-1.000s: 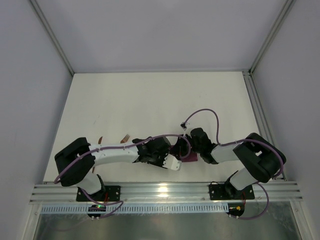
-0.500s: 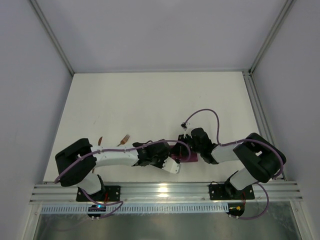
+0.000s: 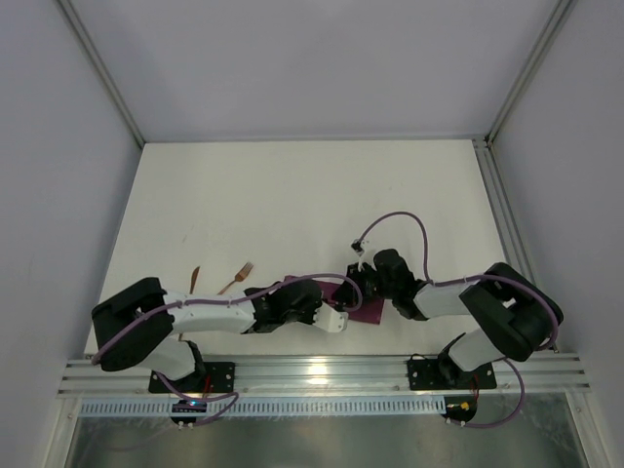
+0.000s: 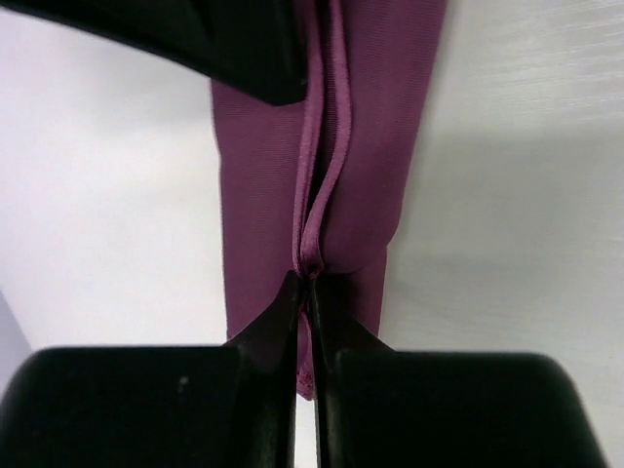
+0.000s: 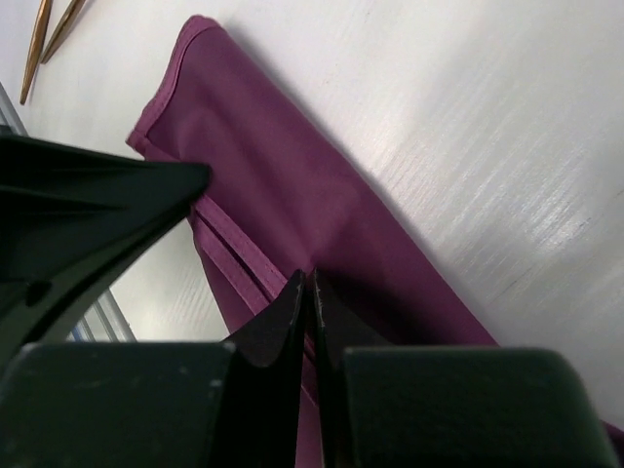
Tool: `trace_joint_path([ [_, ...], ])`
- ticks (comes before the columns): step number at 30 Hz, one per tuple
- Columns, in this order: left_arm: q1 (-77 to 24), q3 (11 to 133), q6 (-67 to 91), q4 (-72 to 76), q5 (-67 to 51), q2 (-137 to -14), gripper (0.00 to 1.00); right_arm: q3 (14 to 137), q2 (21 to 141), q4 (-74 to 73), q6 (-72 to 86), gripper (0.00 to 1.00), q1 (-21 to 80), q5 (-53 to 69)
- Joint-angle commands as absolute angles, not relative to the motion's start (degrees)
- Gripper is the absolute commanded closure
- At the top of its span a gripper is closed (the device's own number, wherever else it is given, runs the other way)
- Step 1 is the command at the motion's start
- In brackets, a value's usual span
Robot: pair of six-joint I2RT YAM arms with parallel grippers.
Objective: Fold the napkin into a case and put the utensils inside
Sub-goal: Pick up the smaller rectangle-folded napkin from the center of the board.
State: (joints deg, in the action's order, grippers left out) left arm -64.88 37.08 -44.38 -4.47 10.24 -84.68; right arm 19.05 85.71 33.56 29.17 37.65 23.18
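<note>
In the left of the top view, a copper fork (image 3: 237,277) and a second slim utensil (image 3: 194,278) lie bare on the desk (image 3: 292,195), well apart from the cloth, so the filling step looks not yet begun. The folding seems partway done. In the lower centre of that view the plum-purple napkin (image 3: 367,311) lies between the two wrists, mostly hidden by them. The left end effector (image 4: 304,283) has its fingers closed together, pinching the stacked hemmed edges. There the napkin (image 4: 380,146) shows as a narrow, smooth, layered band running up the frame. The right end effector (image 5: 307,283) is likewise clamped on a fold of the cloth.
</note>
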Motion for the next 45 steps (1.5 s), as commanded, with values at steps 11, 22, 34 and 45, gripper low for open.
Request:
trace_joint_path([
  [11, -64.86, 33.05, -41.22, 9.49, 15.47, -79.1, 1.0, 23.55, 79.36, 31.9, 21.53, 0.69, 40.78, 25.4],
  [22, -64.69, 33.57, -38.06, 8.61, 13.89, -80.33, 1.0, 24.26, 86.13, 41.84, 25.05, 0.55, 45.08, 22.77],
  [34, -64.25, 35.24, -35.07, 6.68, 13.1, -81.56, 1.0, 22.77, 90.44, 48.87, 30.84, 0.55, 46.85, 17.95],
  [45, -62.49, 37.09, -31.99, 4.66, 11.25, -81.91, 1.0, 24.52, 93.6, 48.96, 33.49, 0.67, 47.02, 17.23],
])
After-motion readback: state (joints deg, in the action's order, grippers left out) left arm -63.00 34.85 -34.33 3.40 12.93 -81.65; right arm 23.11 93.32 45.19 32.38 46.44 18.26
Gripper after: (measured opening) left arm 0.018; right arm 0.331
